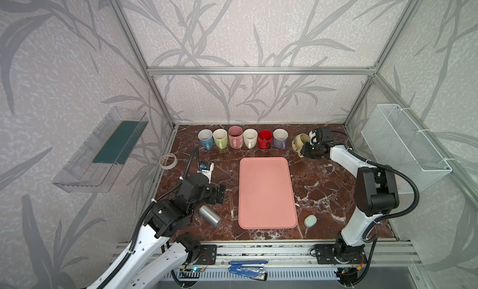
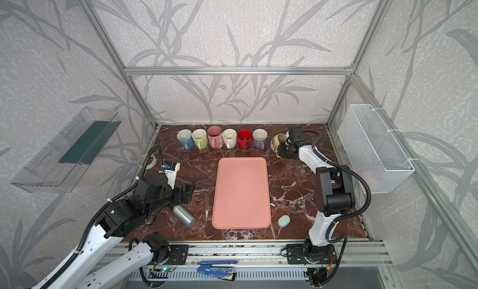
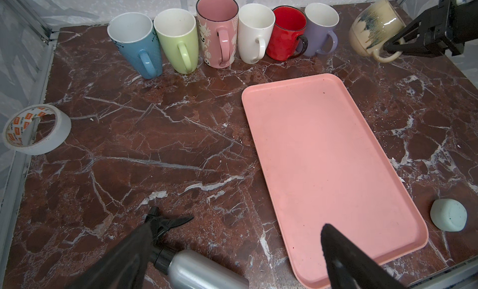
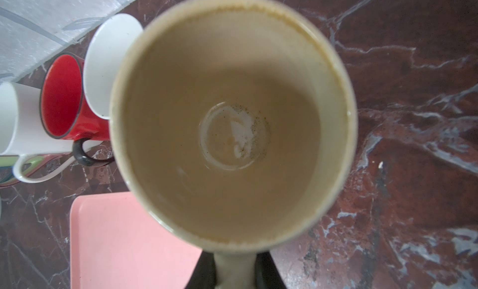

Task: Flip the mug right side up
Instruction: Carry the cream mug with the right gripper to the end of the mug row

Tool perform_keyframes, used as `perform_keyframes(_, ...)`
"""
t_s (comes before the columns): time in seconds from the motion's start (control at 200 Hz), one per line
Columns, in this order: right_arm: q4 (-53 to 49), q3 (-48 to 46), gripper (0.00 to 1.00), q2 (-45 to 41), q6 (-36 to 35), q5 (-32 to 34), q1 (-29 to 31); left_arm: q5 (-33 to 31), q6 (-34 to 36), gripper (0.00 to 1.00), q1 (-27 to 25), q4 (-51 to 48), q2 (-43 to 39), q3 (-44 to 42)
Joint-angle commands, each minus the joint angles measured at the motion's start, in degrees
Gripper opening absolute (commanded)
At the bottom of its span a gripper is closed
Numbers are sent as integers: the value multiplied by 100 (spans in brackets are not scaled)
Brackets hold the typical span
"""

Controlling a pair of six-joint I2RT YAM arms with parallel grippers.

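Holding tilted mug by its handle, right gripper clamped; marble table beneath, papered wall just beyond; left gripper spread, empty.

So my mug is cream with blue-grey drip streaks, tray is salmon pink, and my surface is reddish-brown marble, white veins.

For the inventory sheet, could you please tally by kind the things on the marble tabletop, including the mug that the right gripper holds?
Mugs: 7 (blue mug, green mug, pink mug, white mug, red mug, purple mug, cream mug)
Tray: 1
Tape roll: 1
Spray bottle: 1
Small mint object: 1
Total: 11
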Motion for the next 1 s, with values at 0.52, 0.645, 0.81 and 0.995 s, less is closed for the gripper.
perform_keyframes(0.52, -5, 1143, 0, 785, -475, 300, -20, 118, 151, 100, 120, 71, 106, -88)
perform_keyframes(0.645, -91, 1321, 0, 926, -520, 384, 4, 159, 152, 100, 138, 79, 87, -94)
perform_keyframes(0.81, -199, 1511, 0, 1078, -623, 505, 37, 185, 149, 99, 141, 81, 79, -98)
perform_keyframes(0.995, -364, 1727, 0, 1296, -771, 661, 103, 198, 148, 99, 152, 97, 55, -100)
